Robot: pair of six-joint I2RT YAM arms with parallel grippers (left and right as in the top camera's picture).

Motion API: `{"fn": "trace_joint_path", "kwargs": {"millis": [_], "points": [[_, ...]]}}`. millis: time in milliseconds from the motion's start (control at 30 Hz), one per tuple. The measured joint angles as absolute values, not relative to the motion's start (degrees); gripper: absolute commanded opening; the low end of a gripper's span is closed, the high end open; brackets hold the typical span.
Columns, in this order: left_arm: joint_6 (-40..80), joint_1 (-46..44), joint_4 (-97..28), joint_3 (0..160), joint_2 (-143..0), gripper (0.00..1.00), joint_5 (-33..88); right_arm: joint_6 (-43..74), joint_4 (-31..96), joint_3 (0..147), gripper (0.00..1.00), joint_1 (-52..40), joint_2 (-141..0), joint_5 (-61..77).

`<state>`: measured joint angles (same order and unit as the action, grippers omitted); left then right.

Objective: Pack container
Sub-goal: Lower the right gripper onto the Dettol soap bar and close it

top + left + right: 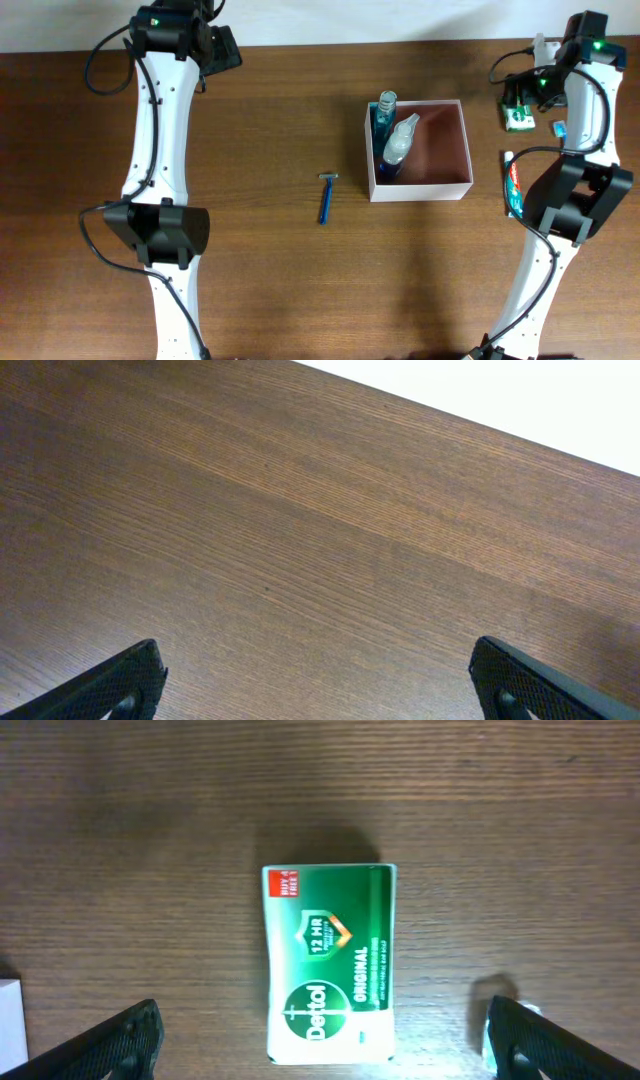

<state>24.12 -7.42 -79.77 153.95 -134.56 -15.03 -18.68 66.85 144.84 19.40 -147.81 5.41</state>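
Observation:
The container [440, 152] is a square white-walled box with a pinkish-brown inside, right of the table's centre. A blue bottle [384, 108] and a clear spray bottle [400, 140] stand along its left wall. A green Dettol soap box [517, 118] lies flat on the table at the far right. My right gripper [322, 1008] is open above the soap box [330, 965], one finger to each side, not touching it. My left gripper [315, 650] is open and empty over bare wood at the far left back [222, 45].
A blue razor [327, 197] lies left of the container. A toothpaste tube [512, 185] lies right of it. A small bluish item [560, 128] lies beside the soap and also shows in the right wrist view [508, 992]. A white part of my right gripper shows at the back right.

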Motion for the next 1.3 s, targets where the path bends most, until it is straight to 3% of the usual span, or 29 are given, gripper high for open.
{"fn": "trace_joint_path", "kwargs": {"millis": [1300], "points": [[24.12,-7.42,-81.58,153.95,-134.56,0.99,-15.03,-20.18,59.42,132.18,0.98,19.4,-147.94,5.41]]}}
